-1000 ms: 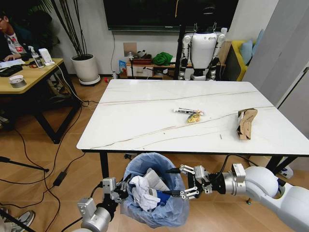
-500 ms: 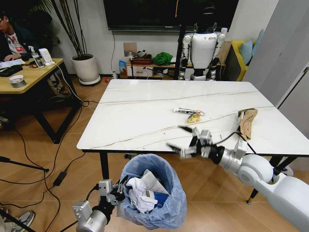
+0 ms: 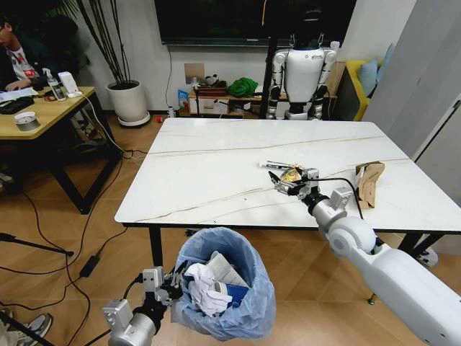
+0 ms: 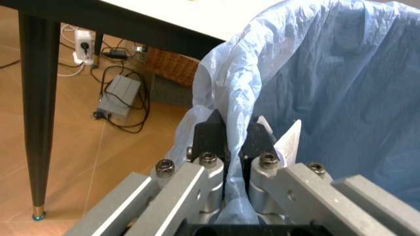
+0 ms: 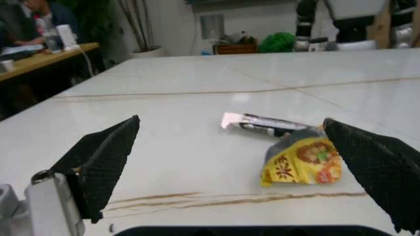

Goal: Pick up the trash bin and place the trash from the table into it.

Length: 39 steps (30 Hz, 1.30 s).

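Observation:
The trash bin (image 3: 248,310), lined with a crinkled light blue bag (image 4: 328,73), hangs below the table's near edge. My left gripper (image 3: 171,281) (image 4: 233,140) is shut on its rim and bag. White papers (image 3: 209,288) lie inside. My right gripper (image 3: 282,182) (image 5: 243,177) is open, low over the white table (image 3: 209,180), facing a yellow snack wrapper (image 3: 290,173) (image 5: 302,162). The wrapper lies between and just beyond the black fingers (image 5: 105,160). A black-and-white wrapper (image 3: 276,166) (image 5: 262,124) lies just past it. A crumpled brown paper bag (image 3: 367,184) sits to the right.
A black table leg (image 4: 39,98) stands beside the bin, with cables and a power strip (image 4: 85,39) on the wooden floor. A wooden desk (image 3: 43,112) stands at the far left. A white humanoid robot (image 3: 302,76) stands beyond the table.
My right gripper has moved from over the bin to over the table and reached forward to the yellow wrapper, staying open. The bin has stayed in my left gripper's hold.

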Available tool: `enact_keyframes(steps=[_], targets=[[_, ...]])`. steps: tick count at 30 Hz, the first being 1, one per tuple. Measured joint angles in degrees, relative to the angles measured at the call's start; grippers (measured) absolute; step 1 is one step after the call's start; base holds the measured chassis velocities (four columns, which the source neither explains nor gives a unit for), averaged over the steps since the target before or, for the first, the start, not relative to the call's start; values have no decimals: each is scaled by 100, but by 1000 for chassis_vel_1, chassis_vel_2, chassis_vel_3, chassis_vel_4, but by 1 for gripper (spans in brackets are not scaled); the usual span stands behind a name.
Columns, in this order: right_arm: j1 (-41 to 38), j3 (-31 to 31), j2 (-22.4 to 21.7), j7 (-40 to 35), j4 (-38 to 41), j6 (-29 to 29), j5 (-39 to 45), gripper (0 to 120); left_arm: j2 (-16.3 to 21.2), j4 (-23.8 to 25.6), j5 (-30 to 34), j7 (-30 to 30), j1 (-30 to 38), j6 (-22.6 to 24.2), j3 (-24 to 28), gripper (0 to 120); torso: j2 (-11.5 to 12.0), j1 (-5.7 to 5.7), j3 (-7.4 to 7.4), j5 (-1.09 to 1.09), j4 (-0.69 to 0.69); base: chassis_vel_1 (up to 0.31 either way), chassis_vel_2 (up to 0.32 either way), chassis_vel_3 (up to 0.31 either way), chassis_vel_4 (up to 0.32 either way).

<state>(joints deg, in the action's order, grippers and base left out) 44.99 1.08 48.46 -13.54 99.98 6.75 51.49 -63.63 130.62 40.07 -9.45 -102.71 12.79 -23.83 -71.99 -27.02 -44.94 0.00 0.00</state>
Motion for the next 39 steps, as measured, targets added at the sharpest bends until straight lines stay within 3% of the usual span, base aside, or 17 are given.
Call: enact_keyframes(steps=[8,18,33,39], targets=[[-403,193,437,-978,-339,564,167,100,31,21,27,-13,-19,11,18,0,0,0,1,-1,0,0,0,0,0],[-913,259,1132,-1499,-1191,1173,-17,100,54,108,57,-15,-62,12,-79,0,0,0,0,0,0,0,0,0,0],[-1228,229,1797,-1467,-2119,1106,-266,100,-11,32,41,-15,-10,12,-60,0,0,0,0,0,0,0,0,0,0],[-1356,224,1886,-1068,-2536,660,-268,81,-10,-17,51,-16,49,12,-47,0,0,1,0,0,0,0,0,0,0]])
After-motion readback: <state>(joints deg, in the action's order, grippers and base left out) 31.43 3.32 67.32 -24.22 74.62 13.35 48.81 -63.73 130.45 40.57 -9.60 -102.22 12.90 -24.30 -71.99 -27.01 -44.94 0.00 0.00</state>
